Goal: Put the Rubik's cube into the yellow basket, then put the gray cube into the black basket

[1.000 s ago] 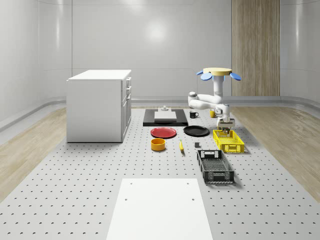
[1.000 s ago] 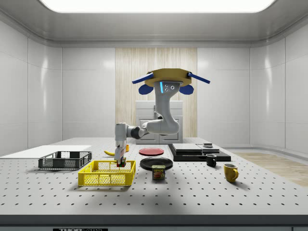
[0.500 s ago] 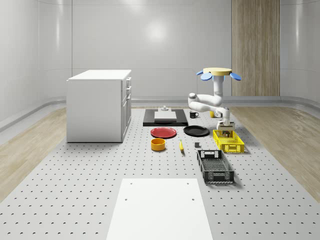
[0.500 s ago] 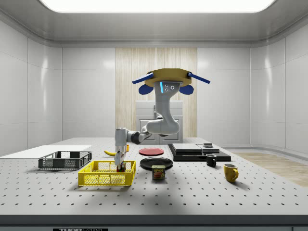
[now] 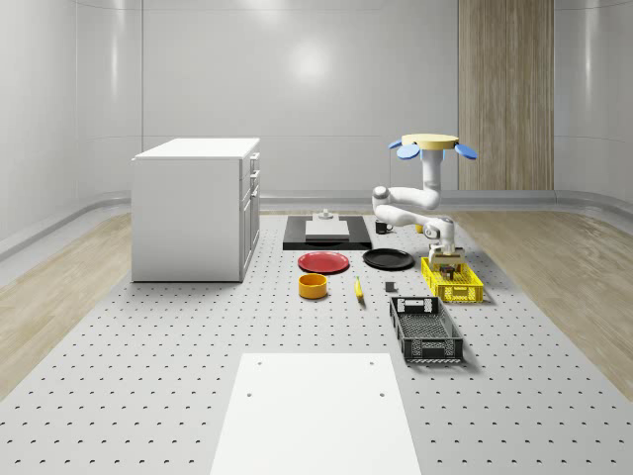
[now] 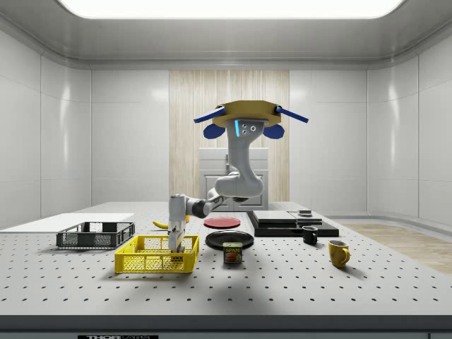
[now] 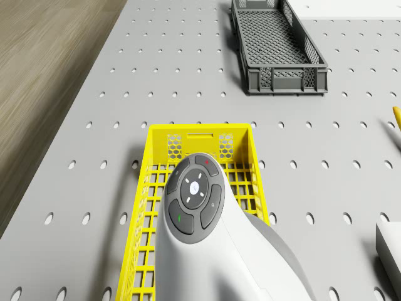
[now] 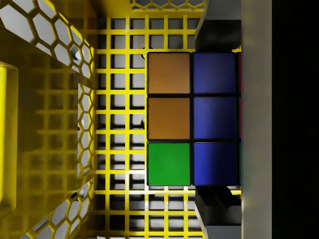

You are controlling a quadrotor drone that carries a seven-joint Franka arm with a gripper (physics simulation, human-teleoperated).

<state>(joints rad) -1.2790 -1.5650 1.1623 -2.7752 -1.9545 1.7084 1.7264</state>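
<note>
Room w/ glossy grey walls, one wood-panel strip, wood floor around grey perforated platform; white cabinet stands on it.

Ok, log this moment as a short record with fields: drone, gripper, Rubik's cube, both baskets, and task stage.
drone: hovers above the table, beside the yellow basket
gripper: lowered inside the yellow basket, fingers shut on the Rubik's cube
Rubik's cube: between the fingers, low over the basket's grid floor
yellow basket: on the table, arm reaching into it
black basket: on the table, nearer the camera in the whole-scene view, nothing seen inside
task stage: first step, cube not yet released
</note>
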